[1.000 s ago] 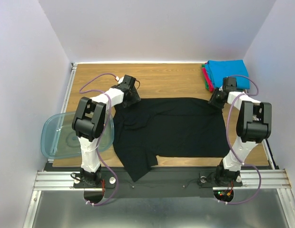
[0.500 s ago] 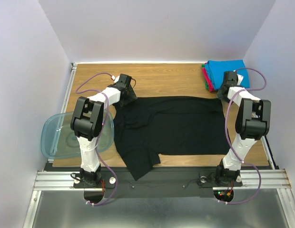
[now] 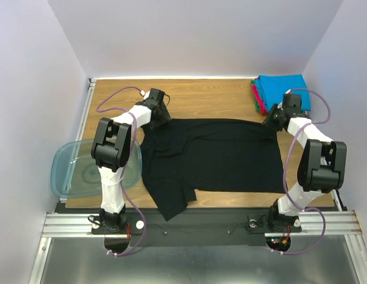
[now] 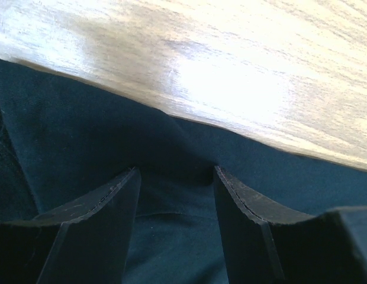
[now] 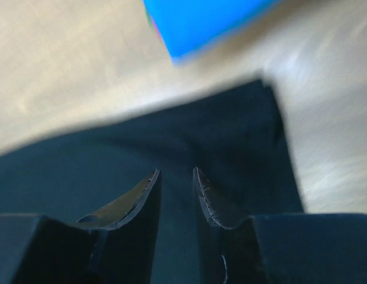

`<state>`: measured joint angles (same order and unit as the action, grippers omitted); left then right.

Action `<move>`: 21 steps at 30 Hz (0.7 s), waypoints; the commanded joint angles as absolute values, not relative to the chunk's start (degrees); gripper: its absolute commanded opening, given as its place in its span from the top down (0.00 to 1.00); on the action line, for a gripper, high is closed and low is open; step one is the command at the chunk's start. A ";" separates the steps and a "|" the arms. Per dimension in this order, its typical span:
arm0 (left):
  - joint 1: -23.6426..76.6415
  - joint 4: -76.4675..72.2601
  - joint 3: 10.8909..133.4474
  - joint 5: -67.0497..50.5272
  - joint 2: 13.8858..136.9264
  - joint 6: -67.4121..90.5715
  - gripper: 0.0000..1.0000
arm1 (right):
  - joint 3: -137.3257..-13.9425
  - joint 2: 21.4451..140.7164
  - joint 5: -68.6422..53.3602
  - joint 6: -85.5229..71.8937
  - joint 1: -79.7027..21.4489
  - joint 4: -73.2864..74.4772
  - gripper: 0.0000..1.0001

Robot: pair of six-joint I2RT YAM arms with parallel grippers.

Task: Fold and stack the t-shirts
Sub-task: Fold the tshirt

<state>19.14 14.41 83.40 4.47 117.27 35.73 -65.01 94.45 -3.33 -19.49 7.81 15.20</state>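
The large black t-shirt (image 3: 213, 157) lies spread on the wooden table (image 3: 207, 94), with one sleeve hanging over the near edge. My left gripper (image 3: 161, 116) is at its far left corner. In the left wrist view it (image 4: 176, 171) is open wide, low over the black cloth (image 4: 177, 231) just inside the hem. My right gripper (image 3: 271, 121) is at the far right corner. In the blurred right wrist view it (image 5: 176, 171) stands narrowly open over the black cloth (image 5: 100, 165). The folded bright blue shirt (image 3: 282, 89) tops a stack with red-pink (image 3: 255, 94) and green layers.
A translucent blue-green plastic tub (image 3: 77, 171) overhangs the table's left edge beside the left arm. The folded stack sits in the far right corner, close to the right gripper; its blue top shows in the right wrist view (image 5: 201, 23). Walls enclose the table on three sides.
The right gripper rose, the left gripper moved only a little, and the black shirt's far edge stayed about where it was. The right arm's elbow swung out to the right.
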 commanded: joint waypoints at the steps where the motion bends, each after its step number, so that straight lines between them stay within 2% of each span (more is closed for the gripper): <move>1: 18.63 17.05 85.60 5.01 118.74 34.01 0.36 | -61.97 96.94 -7.83 -21.18 7.56 14.77 0.68; 6: 18.11 18.11 87.62 4.75 120.06 33.40 0.36 | -63.62 102.90 -0.99 -22.94 7.56 14.85 0.73; 13: 15.56 18.72 91.93 3.52 122.78 32.61 0.36 | -67.84 108.01 1.13 -21.71 7.56 14.77 0.74; 21: 14.77 23.55 106.34 1.23 131.74 29.01 0.36 | -76.28 115.05 -0.79 -19.25 7.56 14.77 0.73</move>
